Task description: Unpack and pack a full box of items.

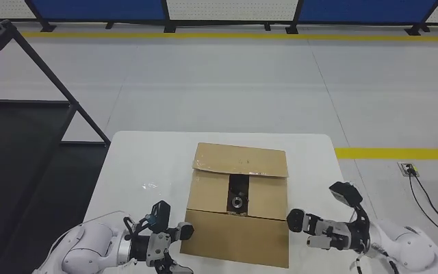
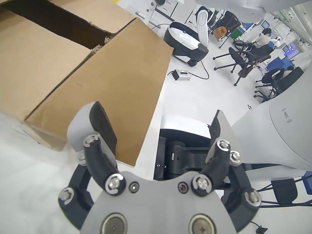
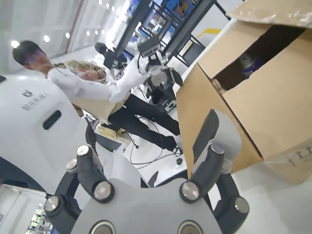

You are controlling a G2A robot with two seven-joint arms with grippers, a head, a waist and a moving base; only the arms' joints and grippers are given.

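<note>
**Item:** cardboard box [image 1: 263,198], brown, one. It stands upright on the white counter [image 1: 137,164] with its opening upward. The long axis runs side to side, from one hand toward the other.

**Flaps:**
- The far flap [image 1: 239,159] is folded back, away from both hands.
- The near flap [image 1: 236,240] is folded out toward the hands and lies between them.
- The two side flaps [image 1: 209,192] are turned in over the opening and do not meet. The slot between them runs from the near flap to the far flap.

**Contents:** a dark round item [image 1: 237,202] shows through the slot, set down inside with its top upward. The right wrist view shows it as a dark cylinder with a bluish part. Anything else inside is hidden under the side flaps.

**Left hand** [image 2: 157,112]: the fingers are spread wide apart and hold nothing.
- It sits at the box's near left corner, with the box body ahead of it and to its right.
- A corner of the near flap lies in the gap between the fingers.
- One pad [image 2: 102,125] overlaps the flap's face. Contact cannot be told.

**Right hand** [image 3: 150,122]: the fingers are apart and hold nothing.
- It sits just off the near flap's right edge, with the box ahead of it and to its left.
- One pad [image 3: 204,132] is just beside that edge. Contact cannot be told.
</note>
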